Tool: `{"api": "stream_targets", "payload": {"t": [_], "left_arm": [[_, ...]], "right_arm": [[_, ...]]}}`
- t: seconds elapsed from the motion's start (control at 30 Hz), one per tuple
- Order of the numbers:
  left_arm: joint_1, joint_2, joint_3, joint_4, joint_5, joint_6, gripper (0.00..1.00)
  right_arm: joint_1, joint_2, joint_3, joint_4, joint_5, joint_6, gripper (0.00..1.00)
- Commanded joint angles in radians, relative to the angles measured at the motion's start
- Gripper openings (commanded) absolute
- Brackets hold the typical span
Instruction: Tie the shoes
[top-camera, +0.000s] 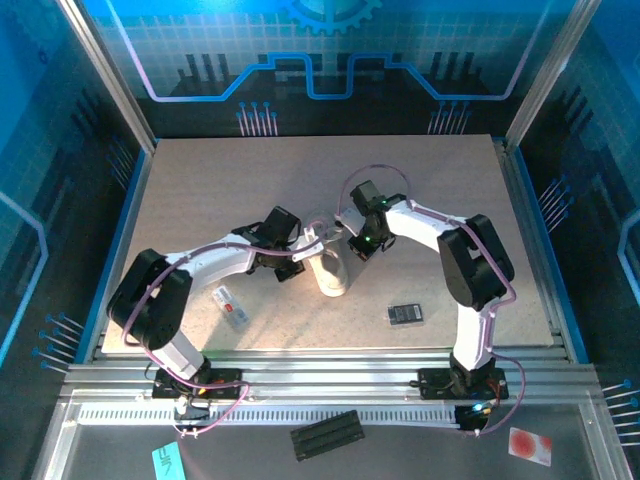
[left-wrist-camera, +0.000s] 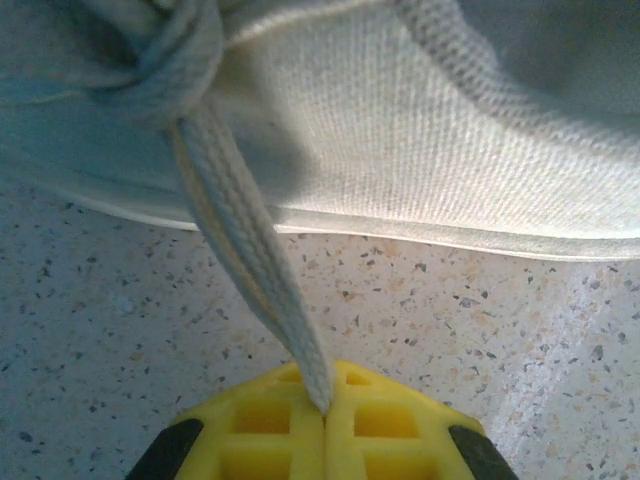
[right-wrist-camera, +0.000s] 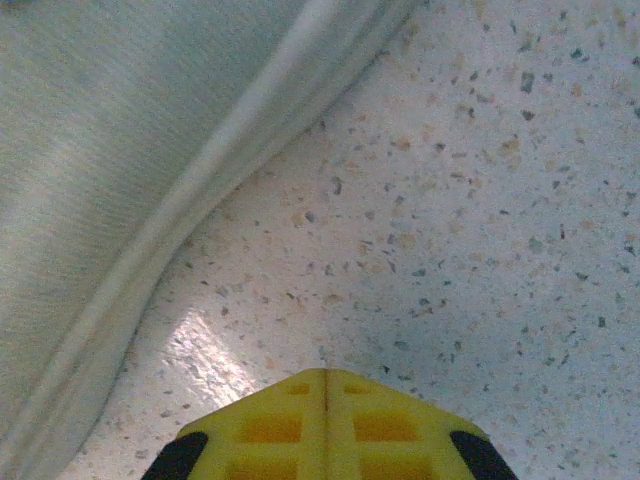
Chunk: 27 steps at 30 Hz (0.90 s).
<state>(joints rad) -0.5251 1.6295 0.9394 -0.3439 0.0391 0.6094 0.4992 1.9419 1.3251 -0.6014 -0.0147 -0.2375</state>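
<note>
The white sneaker lies mid-table between both arms. In the left wrist view its canvas side fills the top, and a pale flat lace runs taut from a knot at upper left down into my left gripper, whose yellow fingers are shut on the lace's end. My left gripper sits at the shoe's left side. My right gripper is at the shoe's upper right. In the right wrist view that gripper is shut with nothing seen between its fingers, over bare tabletop beside the shoe's sole edge.
A small black device lies right of the shoe, and a white-and-red packet lies to its left near the left arm. On the front rail sit a black block and a red-and-white tag.
</note>
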Motion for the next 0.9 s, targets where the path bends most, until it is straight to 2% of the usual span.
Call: {"api": "stream_targets", "payload": {"t": [0.0, 0.1, 0.17, 0.27, 0.33, 0.4, 0.5, 0.63, 0.7, 0.87], "left_arm": [[-0.004, 0.023, -0.016, -0.038, -0.026, 0.013, 0.0], [-0.003, 0.015, -0.023, -0.003, -0.034, 0.001, 0.0], [-0.003, -0.002, -0.033, 0.031, -0.034, -0.014, 0.23], [-0.003, -0.057, -0.059, 0.077, -0.01, -0.023, 0.48], [0.001, -0.115, -0.093, 0.122, 0.003, -0.026, 0.61], [0.012, -0.182, -0.131, 0.166, 0.009, -0.035, 0.68], [0.067, -0.278, -0.158, 0.198, 0.053, -0.096, 0.72], [0.177, -0.334, -0.12, 0.188, 0.163, -0.259, 0.7], [0.205, -0.317, -0.082, 0.172, 0.199, -0.327, 0.68], [0.212, -0.185, 0.037, 0.128, 0.261, -0.476, 0.63]], "right_arm": [[0.004, 0.019, 0.047, -0.058, 0.03, -0.008, 0.0], [0.001, 0.021, 0.057, -0.058, 0.019, -0.004, 0.0], [-0.003, 0.011, 0.052, -0.049, 0.018, 0.007, 0.0], [-0.021, -0.032, 0.025, -0.013, -0.001, 0.046, 0.04], [-0.043, -0.073, 0.006, 0.011, -0.024, 0.079, 0.07], [-0.071, -0.112, -0.005, 0.029, -0.043, 0.117, 0.12], [-0.112, -0.167, -0.002, 0.035, -0.059, 0.182, 0.18], [-0.095, -0.201, 0.029, 0.025, -0.127, 0.213, 0.35], [-0.067, -0.199, 0.035, 0.034, -0.183, 0.229, 0.39], [-0.012, -0.15, 0.047, 0.099, -0.325, 0.318, 0.49]]}}
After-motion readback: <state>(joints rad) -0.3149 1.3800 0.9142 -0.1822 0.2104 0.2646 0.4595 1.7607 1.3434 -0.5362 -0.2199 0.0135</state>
